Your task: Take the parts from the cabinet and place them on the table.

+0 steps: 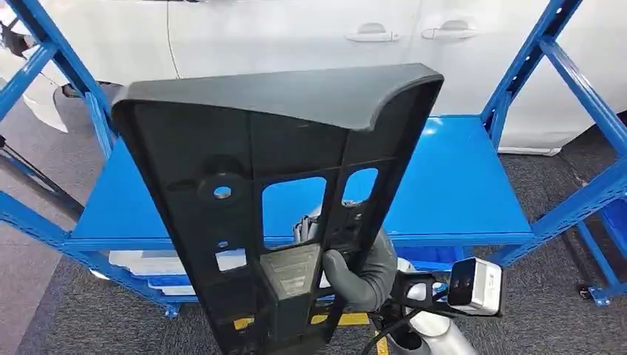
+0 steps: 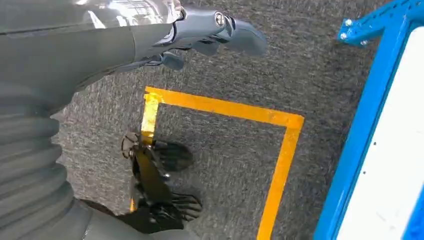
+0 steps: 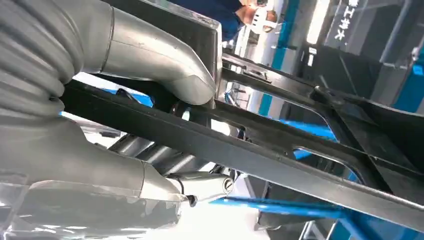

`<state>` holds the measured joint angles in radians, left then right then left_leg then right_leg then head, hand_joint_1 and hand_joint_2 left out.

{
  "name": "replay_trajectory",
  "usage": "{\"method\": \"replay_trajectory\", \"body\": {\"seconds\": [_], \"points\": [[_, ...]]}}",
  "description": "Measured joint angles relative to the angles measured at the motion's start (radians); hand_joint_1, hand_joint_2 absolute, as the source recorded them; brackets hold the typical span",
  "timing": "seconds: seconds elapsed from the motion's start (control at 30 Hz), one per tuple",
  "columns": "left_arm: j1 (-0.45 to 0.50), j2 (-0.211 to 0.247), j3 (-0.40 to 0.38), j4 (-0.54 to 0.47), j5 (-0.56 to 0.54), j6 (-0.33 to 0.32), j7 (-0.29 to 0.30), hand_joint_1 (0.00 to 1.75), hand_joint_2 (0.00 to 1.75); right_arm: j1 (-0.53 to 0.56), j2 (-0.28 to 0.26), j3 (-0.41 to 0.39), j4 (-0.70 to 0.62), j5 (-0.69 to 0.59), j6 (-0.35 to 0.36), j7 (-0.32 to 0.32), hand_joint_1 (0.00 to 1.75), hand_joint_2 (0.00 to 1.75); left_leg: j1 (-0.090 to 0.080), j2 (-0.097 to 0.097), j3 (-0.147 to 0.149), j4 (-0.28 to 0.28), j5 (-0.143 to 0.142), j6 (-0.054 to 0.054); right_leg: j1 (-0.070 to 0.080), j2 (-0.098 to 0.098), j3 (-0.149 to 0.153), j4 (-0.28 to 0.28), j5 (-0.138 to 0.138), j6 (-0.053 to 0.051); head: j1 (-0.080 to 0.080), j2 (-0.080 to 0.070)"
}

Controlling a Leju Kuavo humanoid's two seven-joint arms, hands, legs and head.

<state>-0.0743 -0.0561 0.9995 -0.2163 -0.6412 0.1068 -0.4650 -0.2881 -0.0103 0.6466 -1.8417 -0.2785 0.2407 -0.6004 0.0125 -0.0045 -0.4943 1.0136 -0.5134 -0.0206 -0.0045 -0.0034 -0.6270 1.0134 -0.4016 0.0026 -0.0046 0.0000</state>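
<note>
A large black plastic part [image 1: 251,170], ribbed and with several cut-outs, stands upright close in front of me in the head view and hides much of the blue table [image 1: 458,185] behind it. My right hand [image 1: 362,270] grips the part's lower right edge from behind. In the right wrist view the thick grey thumb [image 3: 165,65] presses against one of the black part's [image 3: 260,155] ribs. My left hand [image 2: 220,32] hangs above the grey carpet with its fingers stretched out and nothing in them.
The table's blue frame posts [image 1: 66,74] rise on both sides. A lower shelf carries white items [image 1: 148,262]. A white car [image 1: 296,37] stands behind the table. Yellow tape [image 2: 225,107] marks a square on the carpet. A person [image 3: 250,12] is nearby.
</note>
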Motion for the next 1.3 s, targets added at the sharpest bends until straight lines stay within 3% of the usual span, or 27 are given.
{"method": "replay_trajectory", "body": {"seconds": [0.1,0.13,0.17,0.23,0.27,0.3,0.37,0.43,0.47,0.5,0.6,0.63,0.67,0.7,0.77,0.8,0.83,0.87,0.93,0.97,1.0,1.03,1.13,1.17,1.2,1.27,1.3], "points": [[0.001,0.000,0.000,0.000,-0.008,-0.005,0.004,0.00,1.75,0.002,0.000,-0.003,-0.015,0.004,-0.018,0.033,1.75,1.75,0.001,0.000,-0.017,-0.009,0.012,0.020,0.002,0.002,-0.004,-0.003,0.021,0.021,-0.003,0.000],[-0.002,-0.001,0.000,0.000,-0.010,-0.005,0.004,0.00,1.75,0.005,-0.001,-0.006,-0.015,0.006,-0.023,0.036,1.75,1.75,0.006,0.006,-0.025,-0.012,0.025,0.030,-0.004,0.004,-0.013,0.006,0.009,0.025,-0.004,0.000],[-0.003,-0.001,-0.001,0.000,-0.015,-0.005,0.004,0.00,1.75,0.007,-0.001,-0.009,-0.018,0.010,-0.023,0.037,1.75,1.75,0.005,0.007,-0.036,-0.012,0.036,0.038,-0.005,0.004,-0.029,0.036,-0.042,0.029,0.000,0.000],[-0.002,-0.001,-0.003,0.000,-0.020,-0.005,0.006,0.00,1.75,0.008,-0.003,-0.009,-0.019,0.007,-0.007,0.036,1.75,1.75,0.003,0.009,-0.063,-0.011,0.056,0.043,-0.007,0.004,-0.072,0.176,-0.159,0.037,0.001,0.000],[-0.002,-0.001,-0.003,0.000,-0.023,-0.005,0.008,0.00,1.75,0.008,-0.004,-0.009,-0.019,-0.002,0.001,0.034,1.75,1.75,0.001,0.009,-0.077,-0.010,0.066,0.044,-0.007,0.004,-0.090,0.250,-0.196,0.039,0.001,0.000],[-0.001,-0.001,-0.003,0.000,-0.026,-0.005,0.009,0.00,1.75,0.008,-0.004,-0.009,-0.019,-0.009,0.004,0.031,1.75,1.75,-0.001,0.010,-0.090,-0.008,0.075,0.044,-0.008,0.004,-0.098,0.303,-0.208,0.039,0.002,0.000],[-0.002,-0.001,-0.004,0.000,-0.032,-0.005,0.012,0.00,1.75,0.007,-0.004,-0.009,-0.020,-0.027,0.008,0.040,1.75,1.75,-0.004,0.010,-0.116,-0.003,0.092,0.043,-0.007,0.004,-0.050,0.280,-0.161,0.034,0.001,0.000],[-0.003,-0.001,-0.005,0.000,-0.039,-0.008,0.018,0.00,1.75,0.002,-0.004,-0.009,-0.021,-0.044,0.013,0.053,1.75,1.75,-0.008,0.009,-0.136,0.002,0.106,0.041,-0.002,0.004,0.067,0.115,-0.102,0.019,0.002,0.000],[-0.003,-0.001,-0.006,0.000,-0.042,-0.008,0.021,0.00,1.75,-0.005,-0.004,-0.009,-0.024,-0.052,0.018,0.057,1.75,1.75,-0.007,0.009,-0.141,0.005,0.113,0.038,0.003,0.004,0.128,0.021,-0.118,0.006,0.001,0.000],[-0.003,-0.003,-0.006,0.000,-0.047,-0.009,0.022,0.00,1.75,-0.010,-0.004,-0.010,-0.029,-0.055,0.022,0.061,1.75,1.75,-0.012,0.009,-0.146,0.006,0.120,0.032,0.005,0.002,0.148,-0.024,-0.130,0.006,0.000,0.000],[-0.003,-0.003,-0.007,0.000,-0.052,-0.013,0.024,0.00,1.75,-0.020,-0.005,-0.011,-0.033,-0.061,0.032,0.071,1.75,1.75,-0.006,0.010,-0.145,-0.010,0.147,0.013,0.012,0.003,0.134,-0.021,-0.106,-0.006,0.007,0.000],[-0.002,-0.002,-0.007,0.000,-0.054,-0.015,0.024,0.00,1.75,-0.022,-0.006,-0.011,-0.034,-0.061,0.032,0.074,1.75,1.75,-0.011,0.010,-0.147,-0.011,0.153,0.006,0.000,0.001,0.130,-0.039,-0.088,-0.014,0.007,0.000],[-0.002,0.000,-0.007,0.000,-0.058,-0.015,0.024,0.00,1.75,-0.026,-0.008,-0.011,-0.034,-0.063,0.036,0.080,1.75,1.75,-0.007,0.007,-0.157,0.004,0.120,0.005,0.000,-0.006,0.124,-0.042,-0.075,-0.022,0.008,0.000],[-0.002,-0.001,-0.008,0.000,-0.058,-0.017,0.024,0.00,1.75,-0.030,-0.008,-0.010,-0.034,-0.067,0.039,0.082,1.75,1.75,-0.005,0.007,-0.173,0.050,0.060,0.003,-0.001,-0.005,0.110,-0.043,-0.063,-0.029,0.002,0.000],[-0.003,0.000,-0.011,0.000,-0.059,-0.019,0.025,0.00,1.75,-0.031,-0.008,-0.010,-0.033,-0.074,0.047,0.086,1.75,1.75,-0.001,0.007,-0.213,0.197,-0.047,-0.006,0.001,-0.005,0.082,-0.041,-0.042,-0.028,0.001,0.000],[-0.003,0.001,-0.011,0.000,-0.059,-0.019,0.025,0.00,1.75,-0.031,-0.009,-0.010,-0.029,-0.080,0.048,0.088,1.75,1.75,-0.001,0.007,-0.228,0.275,-0.076,-0.010,0.001,-0.006,0.064,-0.039,-0.030,-0.027,0.000,0.000],[-0.003,0.002,-0.011,0.000,-0.059,-0.019,0.025,0.00,1.75,-0.031,-0.009,-0.010,-0.026,-0.084,0.049,0.088,1.75,1.75,0.000,0.007,-0.224,0.305,-0.068,-0.012,0.001,-0.006,0.049,-0.036,-0.020,-0.025,0.000,0.000],[-0.003,0.002,-0.011,0.000,-0.058,-0.018,0.025,0.00,1.75,-0.032,-0.009,-0.010,-0.023,-0.087,0.050,0.088,1.75,1.75,0.001,0.007,-0.201,0.293,-0.038,-0.013,0.000,-0.006,0.034,-0.032,-0.011,-0.022,0.000,0.000],[-0.004,0.003,-0.011,0.000,-0.057,-0.016,0.025,0.00,1.75,-0.035,-0.009,-0.010,-0.018,-0.091,0.050,0.087,1.75,1.75,0.005,0.007,-0.101,0.165,0.026,-0.015,-0.002,-0.006,0.005,-0.019,0.002,-0.015,0.000,0.000],[-0.006,0.003,-0.011,0.000,-0.057,-0.015,0.025,0.00,1.75,-0.038,-0.009,-0.010,-0.018,-0.091,0.050,0.086,1.75,1.75,0.007,0.007,-0.027,0.063,0.025,-0.015,-0.003,-0.006,-0.008,-0.009,0.008,-0.009,-0.001,0.000],[-0.009,0.003,-0.011,0.000,-0.057,-0.014,0.025,0.00,1.75,-0.040,-0.009,-0.010,-0.019,-0.092,0.053,0.084,1.75,1.75,0.003,0.005,0.017,-0.009,-0.015,-0.013,0.003,-0.005,-0.019,-0.002,0.013,-0.003,-0.002,0.000],[-0.009,0.003,-0.011,0.000,-0.056,-0.013,0.024,0.00,1.75,-0.041,-0.009,-0.010,-0.020,-0.092,0.056,0.084,1.75,1.75,-0.002,0.000,0.005,-0.001,-0.007,0.003,0.002,-0.006,-0.017,-0.003,0.021,0.004,0.002,0.000],[-0.006,0.003,-0.011,0.000,-0.053,-0.008,0.023,0.00,1.75,-0.039,-0.010,-0.009,-0.026,-0.097,0.064,0.080,1.75,1.75,-0.001,0.000,-0.014,-0.008,0.011,0.025,0.001,-0.004,-0.025,-0.005,0.044,0.023,-0.004,0.000],[-0.008,0.003,-0.011,0.000,-0.051,-0.007,0.023,0.00,1.75,-0.037,-0.010,-0.009,-0.028,-0.098,0.064,0.080,1.75,1.75,0.001,0.005,-0.023,-0.009,0.022,0.034,-0.004,-0.001,-0.034,0.007,0.019,0.028,-0.004,0.000],[-0.009,0.003,-0.011,0.000,-0.051,-0.007,0.023,0.00,1.75,-0.036,-0.011,-0.009,-0.030,-0.099,0.063,0.079,1.75,1.75,0.001,0.007,-0.035,-0.009,0.032,0.043,-0.006,-0.001,-0.050,0.043,-0.035,0.033,-0.002,0.000],[-0.008,0.004,-0.011,0.000,-0.051,-0.005,0.024,0.00,1.75,-0.030,-0.014,-0.011,-0.030,-0.100,0.063,0.079,1.75,1.75,-0.002,0.009,-0.060,-0.008,0.054,0.048,-0.006,0.000,-0.095,0.192,-0.152,0.041,-0.002,0.000],[-0.008,0.004,-0.011,0.000,-0.051,-0.005,0.024,0.00,1.75,-0.026,-0.016,-0.011,-0.030,-0.100,0.063,0.079,1.75,1.75,-0.004,0.009,-0.078,-0.007,0.067,0.049,-0.007,0.000,-0.114,0.272,-0.187,0.043,-0.002,0.000]]}}
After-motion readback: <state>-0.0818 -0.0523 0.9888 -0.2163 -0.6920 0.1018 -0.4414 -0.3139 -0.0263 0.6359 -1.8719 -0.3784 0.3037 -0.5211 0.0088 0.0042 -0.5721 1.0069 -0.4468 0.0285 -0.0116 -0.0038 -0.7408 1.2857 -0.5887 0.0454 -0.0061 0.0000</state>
